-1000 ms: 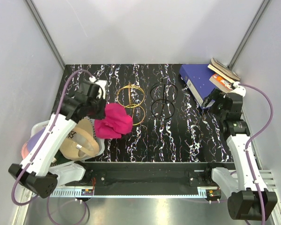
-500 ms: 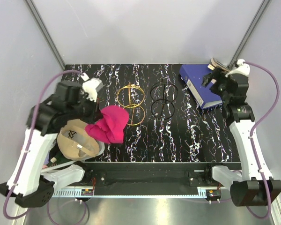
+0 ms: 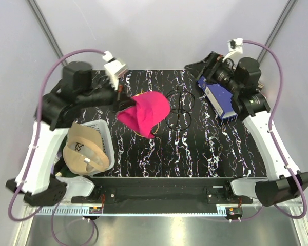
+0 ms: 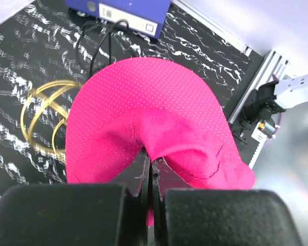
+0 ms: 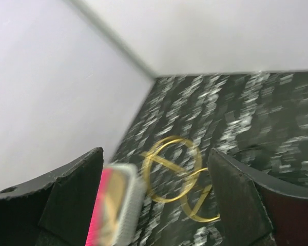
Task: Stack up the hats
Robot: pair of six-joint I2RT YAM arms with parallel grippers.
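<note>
**Fig.** Read L to R on the top view; 12 o'clock = far wall.

**(a)** Basket (image 3: 107, 134) sits at the 9 o'clock edge of the table (image 3: 210, 154), w/ the tan cap (image 3: 83, 151) lying in it.

**(b)** L gripper (image 3: 124, 104): jaws fully closed, pinching a fold of the magenta cap (image 3: 146, 114). The wrist view shows fabric bunched b/w the pads. The cap hangs clear of the table, over the gold frame (image 4: 40, 123). It spreads away from the gripper toward 3–4 o'clock, approx. its long axis. Which end is the brim: can't tell.

**(c)** Black frame (image 3: 180, 105) lies just at 3 o'clock of the magenta cap. Whether they touch: can't tell.

**(d)** R gripper (image 3: 199, 63): jaws wide apart, nothing b/w them, raised near the 1 o'clock corner and pointing toward 9 o'clock. The box (image 3: 219, 97) lies just beside it at 4 o'clock.

**Key relation.** The tan cap lies near the L gripper, at approx. 7 o'clock, so your L arm is much the nearer one; the R gripper is well apart, across the table. If you stack onto the tan cap, the move prob. calls for a swing toward 7 o'clock, then lowering crown over crown. If you set the cap straight down instead, the gold frame under it could snag the fabric.
</note>
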